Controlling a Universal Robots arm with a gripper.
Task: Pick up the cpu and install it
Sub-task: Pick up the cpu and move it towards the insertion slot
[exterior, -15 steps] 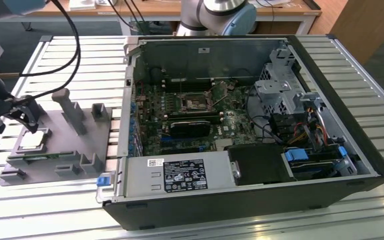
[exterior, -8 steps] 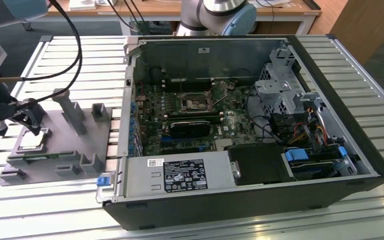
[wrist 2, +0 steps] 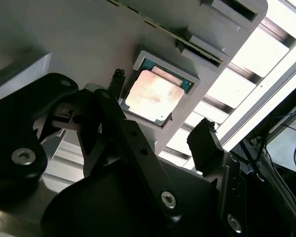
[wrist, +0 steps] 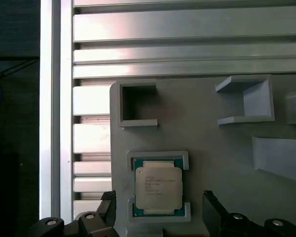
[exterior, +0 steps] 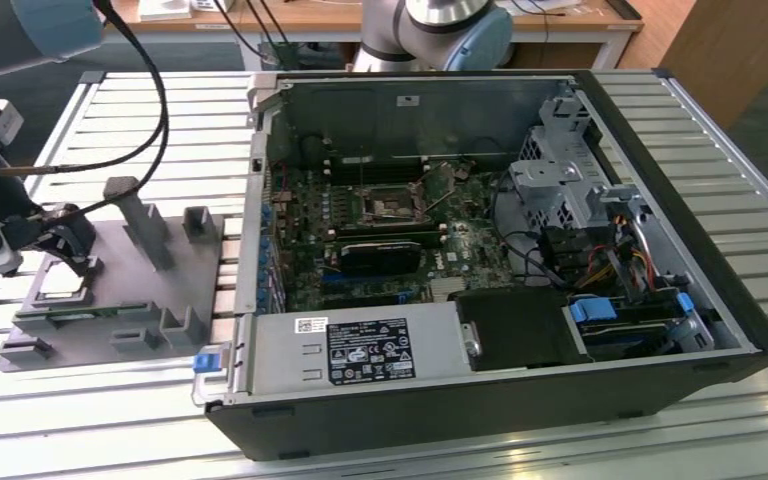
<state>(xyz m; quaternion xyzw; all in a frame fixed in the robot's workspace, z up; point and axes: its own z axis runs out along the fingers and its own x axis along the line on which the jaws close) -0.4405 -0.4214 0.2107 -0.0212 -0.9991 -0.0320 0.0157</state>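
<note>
The cpu is a small square chip with a silver-grey top and a green rim. It lies flat in a framed pocket of the grey fixture plate and shows in both wrist views, cpu. In the exterior view the cpu sits near the plate's left end, with my gripper just above it. My gripper is open, with one black fingertip on each side of the chip. They stand apart from it. In the second wrist view my gripper hangs over the chip the same way.
An open computer case lies at the exterior view's right of the fixture plate. Its motherboard socket is exposed. Upright grey holders rise from the plate. Black cables hang over the slatted metal table.
</note>
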